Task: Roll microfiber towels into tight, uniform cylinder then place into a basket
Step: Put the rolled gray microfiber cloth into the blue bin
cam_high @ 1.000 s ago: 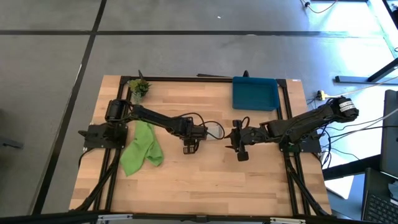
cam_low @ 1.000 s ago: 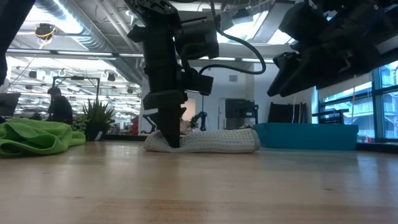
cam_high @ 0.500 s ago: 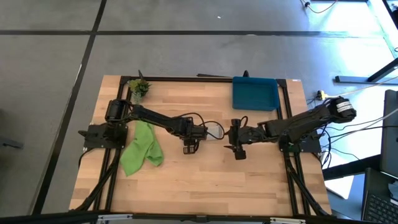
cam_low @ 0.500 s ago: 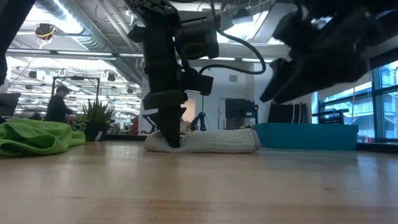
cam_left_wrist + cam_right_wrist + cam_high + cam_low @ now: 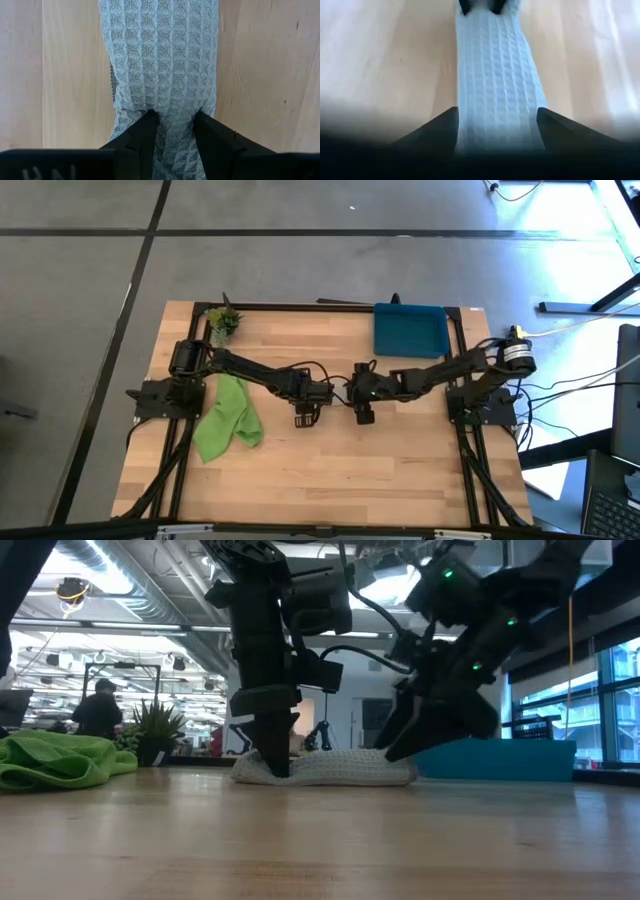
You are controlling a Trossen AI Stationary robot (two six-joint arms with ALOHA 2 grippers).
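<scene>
The rolled grey towel [image 5: 325,768] lies at the worktop's [image 5: 330,470] centre. The left end effector [image 5: 172,125] pinches its nine-o'clock end; the right end effector [image 5: 496,125] straddles its three-o'clock end, fingers spread wide. The basket [image 5: 409,329] sits at one o'clock.

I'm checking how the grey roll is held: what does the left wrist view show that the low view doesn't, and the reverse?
Only the left wrist view shows the left gripper jaws pinching the grey towel, puckering its waffle weave. Of the two, only the low view shows the right gripper at the roll's other end, the green towel, the basket and a potted plant. Both show the roll lying on the table.
</scene>
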